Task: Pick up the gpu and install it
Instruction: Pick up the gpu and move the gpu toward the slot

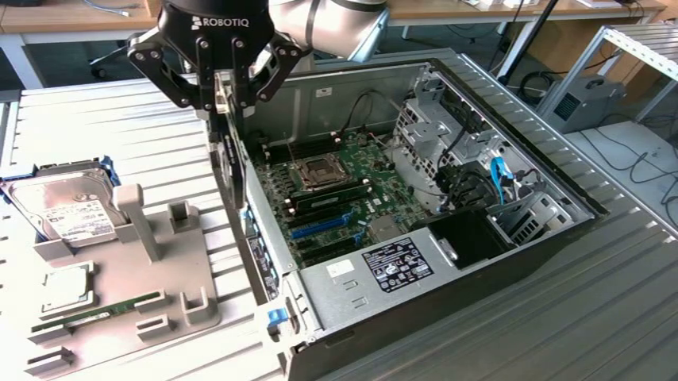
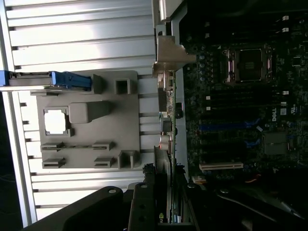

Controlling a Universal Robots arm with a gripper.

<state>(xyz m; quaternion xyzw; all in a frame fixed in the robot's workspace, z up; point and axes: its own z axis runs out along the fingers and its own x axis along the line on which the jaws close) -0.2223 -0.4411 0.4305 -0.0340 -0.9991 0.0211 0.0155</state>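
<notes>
The gpu (image 1: 225, 159) is a slim dark card with a silvery metal bracket. It hangs edge-on and upright from my gripper (image 1: 222, 99), which is shut on its top edge. The card is above the near side wall of the open computer case (image 1: 551, 230), at the exterior view's left of the motherboard (image 1: 339, 186). The blue expansion slots (image 1: 317, 226) lie lower on the board, apart from the card. In the wrist view the gpu (image 2: 166, 96) runs edge-on from my gripper (image 2: 161, 192) along the case edge. Its bracket reaches toward the motherboard (image 2: 240, 96) and the slots (image 2: 226, 127).
A grey parts holder (image 1: 127, 278) lies at the exterior view's left of the case, with a hard drive (image 1: 63, 210), a CPU (image 1: 66, 287) and a green RAM stick (image 1: 95, 313) on it. Drive cages and cables (image 1: 466, 159) crowd the case's far end. The table is ribbed metal.
</notes>
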